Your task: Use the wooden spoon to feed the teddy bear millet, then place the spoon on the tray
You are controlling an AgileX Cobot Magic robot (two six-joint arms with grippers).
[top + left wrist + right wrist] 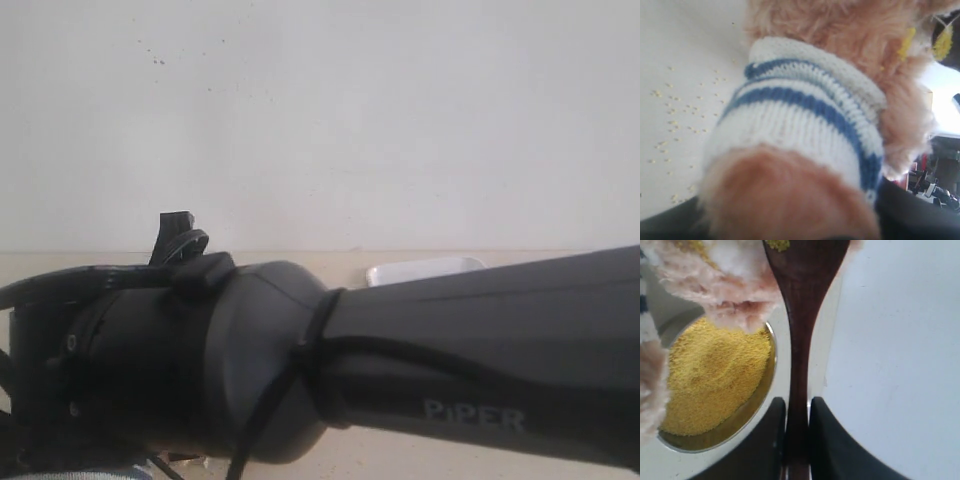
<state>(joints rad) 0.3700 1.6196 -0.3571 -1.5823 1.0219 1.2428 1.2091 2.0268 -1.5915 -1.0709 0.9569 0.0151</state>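
— Which way does the spoon point?

— The wooden spoon runs straight out from the right gripper, with its long axis in line with the fingers. The oval bowl is at the far end, against the fur of the teddy bear, and carries a few yellow grains.

— Is it held?

— Yes. Both fingers are closed on the thin handle, which passes between them. The handle runs just beside the rim of the steel bowl, which is heaped with millet.

— What about the other views?

— My exterior view is mostly a dark arm (marked PIPER). Only there do I see the tray, a white strip behind the arm. The left wrist view shows the bear's striped shirt and loose grains scattered on the table. Of the left gripper I see only a dark blur, but its fingers stand partly open.
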